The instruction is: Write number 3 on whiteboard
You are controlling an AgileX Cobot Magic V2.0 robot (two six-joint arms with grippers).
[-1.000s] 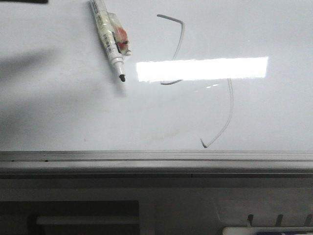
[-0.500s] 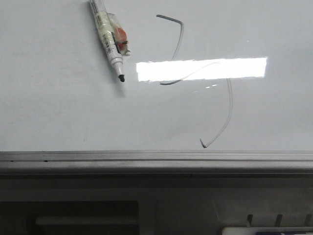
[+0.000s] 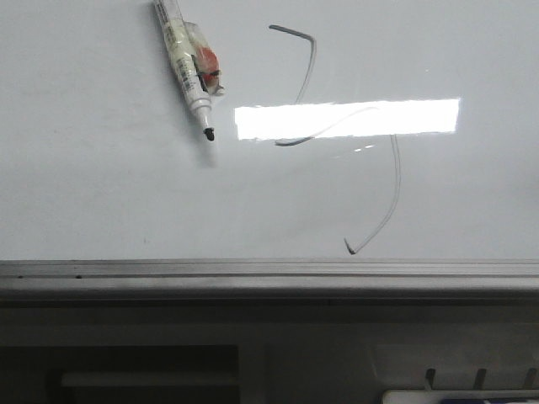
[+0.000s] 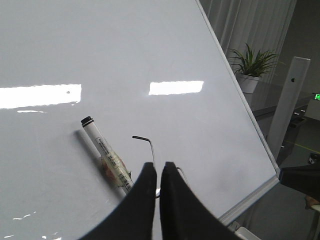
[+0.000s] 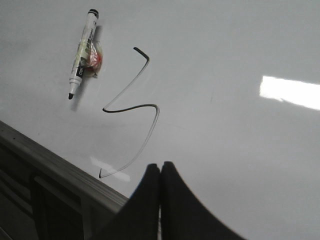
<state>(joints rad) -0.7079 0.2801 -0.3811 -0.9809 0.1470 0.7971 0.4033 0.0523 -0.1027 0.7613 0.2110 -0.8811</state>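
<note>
Vertically, the number 3 (image 3: 337,139) runs tall down the whiteboard (image 3: 101,185).

Middle of the number 3 (image 3: 313,80) lost in glare; marker (image 3: 187,66) top cut off.

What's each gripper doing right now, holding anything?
Left gripper: closed, holding nothing.
Right gripper: closed, holding nothing.

We see a pale grey-white whiteboard (image 3: 101,185), a dark-grey number 3 (image 5: 131,107), and a white, black-tipped marker (image 3: 187,67) with a red patch.
</note>
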